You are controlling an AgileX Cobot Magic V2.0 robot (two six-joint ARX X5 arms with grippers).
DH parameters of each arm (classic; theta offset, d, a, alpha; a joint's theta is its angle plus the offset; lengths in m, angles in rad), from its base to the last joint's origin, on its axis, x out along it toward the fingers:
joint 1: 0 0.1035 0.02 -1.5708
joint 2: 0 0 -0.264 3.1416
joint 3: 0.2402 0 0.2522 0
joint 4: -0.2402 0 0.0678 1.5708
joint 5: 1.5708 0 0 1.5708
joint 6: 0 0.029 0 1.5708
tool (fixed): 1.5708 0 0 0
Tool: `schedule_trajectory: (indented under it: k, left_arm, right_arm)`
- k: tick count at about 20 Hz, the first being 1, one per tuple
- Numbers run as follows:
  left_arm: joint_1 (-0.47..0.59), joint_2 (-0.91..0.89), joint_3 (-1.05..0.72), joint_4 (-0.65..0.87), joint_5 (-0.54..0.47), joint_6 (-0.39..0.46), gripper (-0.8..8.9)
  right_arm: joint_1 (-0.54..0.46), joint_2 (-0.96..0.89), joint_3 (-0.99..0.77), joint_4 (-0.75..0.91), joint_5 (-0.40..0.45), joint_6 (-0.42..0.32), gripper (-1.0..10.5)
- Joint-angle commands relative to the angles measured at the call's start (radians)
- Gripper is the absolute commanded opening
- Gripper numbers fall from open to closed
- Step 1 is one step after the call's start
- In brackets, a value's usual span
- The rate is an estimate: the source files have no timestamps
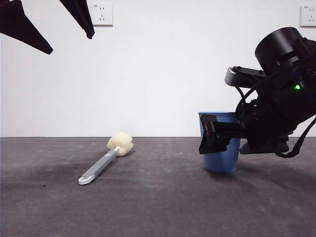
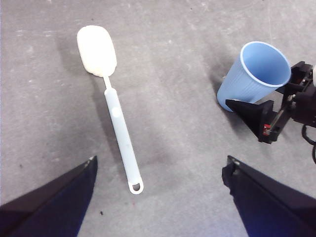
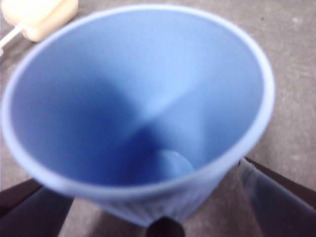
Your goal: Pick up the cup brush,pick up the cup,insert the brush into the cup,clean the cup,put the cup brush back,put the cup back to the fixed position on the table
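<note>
The cup brush (image 1: 101, 165) lies flat on the table (image 1: 158, 207), left of the middle, its pale-yellow sponge head (image 2: 96, 49) away from the camera. My left gripper (image 1: 69, 43) hangs open high above it and holds nothing; the left wrist view looks straight down on the brush (image 2: 118, 133) between the jaws (image 2: 160, 163). The blue cup (image 1: 222, 158) stands upright at the right. My right gripper (image 1: 219, 136) is open with one jaw on each side of the cup (image 3: 148, 98), and a small gap shows beside one jaw. The cup (image 2: 256, 69) is empty.
The white wall behind carries an outlet (image 1: 101, 14) at top left and another outlet (image 1: 308, 16) at top right. The right arm's bulky black body (image 1: 281, 98) fills the right side above the table. Bare table lies between brush and cup.
</note>
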Motion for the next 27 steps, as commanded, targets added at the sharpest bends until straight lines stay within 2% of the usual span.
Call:
schedule_trajectory:
  k: [1,5,8,11,13,15,16,17,18,19,27]
  left_arm:
    - [-0.001,0.0,-0.008,-0.002,-0.012,0.011,4.32]
    - [-0.001,0.0,-0.008,-0.006,-0.017,0.013,4.32]
    - [-0.001,0.0,-0.008,-0.02,-0.014,0.043,4.32]
    - [-0.001,0.0,-0.008,-0.072,0.004,0.092,4.31]
    - [-0.001,0.0,-0.008,-0.11,0.029,0.121,4.2]
    - [-0.001,0.0,-0.008,-0.142,0.049,0.144,2.2]
    - [-0.001,0.0,-0.008,-0.152,0.063,0.144,0.63]
    - [-0.001,0.0,-0.008,-0.153,0.068,0.144,-0.23]
    - [-0.001,0.0,-0.008,-0.153,0.068,0.145,-0.08]
    - [-0.001,0.0,-0.008,-0.153,0.068,0.149,-0.08]
    - [-0.001,0.0,-0.008,-0.149,0.061,0.166,-0.03]
  right_arm:
    - [0.001,-0.028,-0.005,-0.03,0.004,-0.002,5.7]
    - [0.001,-0.154,-0.005,-0.165,0.002,0.021,5.7]
    - [0.029,-0.311,-0.005,-0.409,-0.004,0.096,5.7]
    - [0.093,-0.497,-0.005,-0.657,-0.006,0.133,5.6]
    - [0.146,-0.613,-0.004,-0.803,-0.007,0.143,4.5]
    - [0.186,-0.718,-0.004,-0.921,-0.008,0.154,2.5]
    - [0.204,-0.768,-0.004,-0.972,-0.02,0.167,1.4]
    - [0.214,-0.805,-0.004,-1.003,-0.046,0.169,0.3]
    - [0.22,-0.846,-0.004,-1.034,-0.086,0.169,-0.1]
    - [0.224,-0.874,-0.004,-1.052,-0.107,0.169,-0.1]
    - [0.224,-0.948,-0.004,-1.095,-0.106,0.193,0.0]
